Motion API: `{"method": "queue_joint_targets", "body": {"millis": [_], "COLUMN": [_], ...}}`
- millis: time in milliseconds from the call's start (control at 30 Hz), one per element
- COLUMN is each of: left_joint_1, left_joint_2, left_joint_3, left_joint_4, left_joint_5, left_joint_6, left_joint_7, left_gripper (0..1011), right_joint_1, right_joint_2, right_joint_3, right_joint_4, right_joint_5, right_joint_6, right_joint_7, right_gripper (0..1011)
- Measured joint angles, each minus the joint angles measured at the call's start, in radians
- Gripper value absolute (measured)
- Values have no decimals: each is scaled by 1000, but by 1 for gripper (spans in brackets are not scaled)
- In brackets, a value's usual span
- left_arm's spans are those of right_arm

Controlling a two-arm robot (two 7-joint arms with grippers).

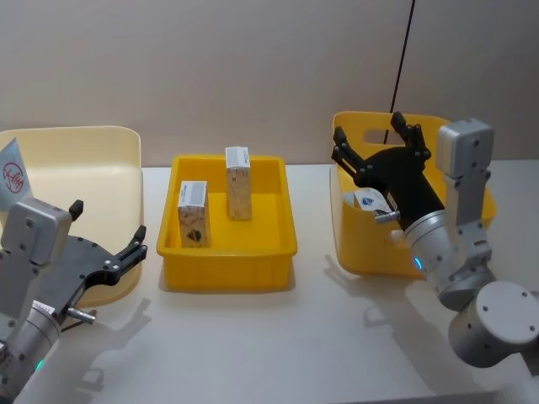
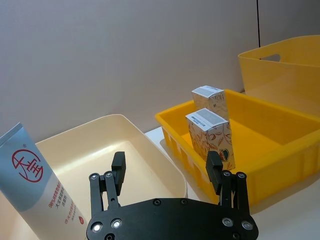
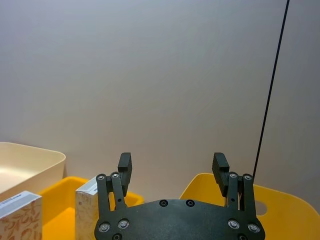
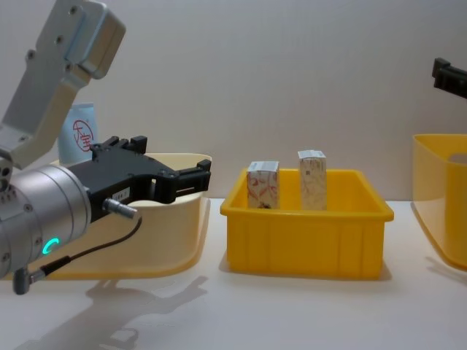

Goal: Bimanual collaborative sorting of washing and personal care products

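Two small white cartons with orange-red pattern stand upright in the shallow yellow tray at the centre; they also appear as cartons and cartons. A light-blue tube with red print leans in the cream bin. A blue-marked white carton lies in the deep yellow bin on the right. My left gripper hovers open over the cream bin's near right side. My right gripper is open and empty above the deep bin.
The three containers stand in a row on a white table, with a plain wall behind and a thin black cable hanging at the right. Bare table lies in front of the tray and in the narrow gaps between containers.
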Motion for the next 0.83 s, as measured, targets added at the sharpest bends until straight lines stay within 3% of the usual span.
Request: {"method": "queue_joint_targets", "body": {"millis": [233,833], "left_joint_1": [0,0], "left_joint_2": [0,0], "left_joint_3": [0,0], "left_joint_4": [0,0], "left_joint_5": [0,0], "left_joint_6": [0,0], "left_joint_7": [0,0], "left_gripper": [1003,1003], "right_joint_1": [-38,-197], "right_joint_2": [25,130], "right_joint_3": [-26,-135], "right_joint_4": [-36,-185], "right_joint_5": [30,157], "right_joint_6": [27,137], "right_joint_7": [-12,-65], "right_gripper": [1001,1001]}}
